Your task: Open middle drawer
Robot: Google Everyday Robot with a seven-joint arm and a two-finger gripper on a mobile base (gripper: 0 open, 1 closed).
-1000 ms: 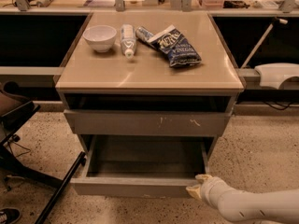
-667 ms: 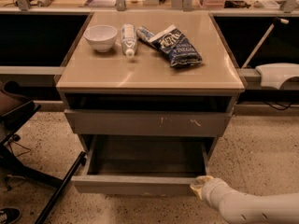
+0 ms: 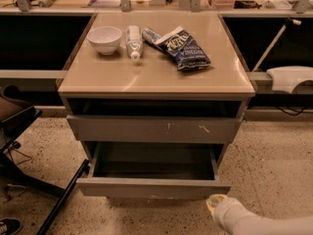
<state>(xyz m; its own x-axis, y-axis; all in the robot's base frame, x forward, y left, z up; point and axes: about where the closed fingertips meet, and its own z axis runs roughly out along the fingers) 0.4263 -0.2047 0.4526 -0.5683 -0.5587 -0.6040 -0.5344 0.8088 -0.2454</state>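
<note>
**Open drawer, gripper close to its corner: a knock could shut it**

The middle drawer (image 3: 151,187) stands pulled well out below the wider scratched drawer front (image 3: 146,129), showing its shallow grey inside. The gripper (image 3: 215,203) sits low at the right, just beside the drawer front's right corner and seemingly clear of it. I cannot tell how far open it is, and nothing shows in its hold.

The main risk, as I judge it, is the arm brushing that corner when it moves, which could nudge the drawer back in or skew it. A further pull could bring the drawer off its runners. The black chair leg (image 3: 61,202) lies near the drawer's left corner and could snag it.

Counted:
- Two grey drawer fronts and one dark slot under the worktop (image 3: 156,77).
- On the worktop: one white bowl (image 3: 104,38), one white tube (image 3: 133,40), one blue snack bag (image 3: 183,48) and one smaller packet (image 3: 150,34).
</note>
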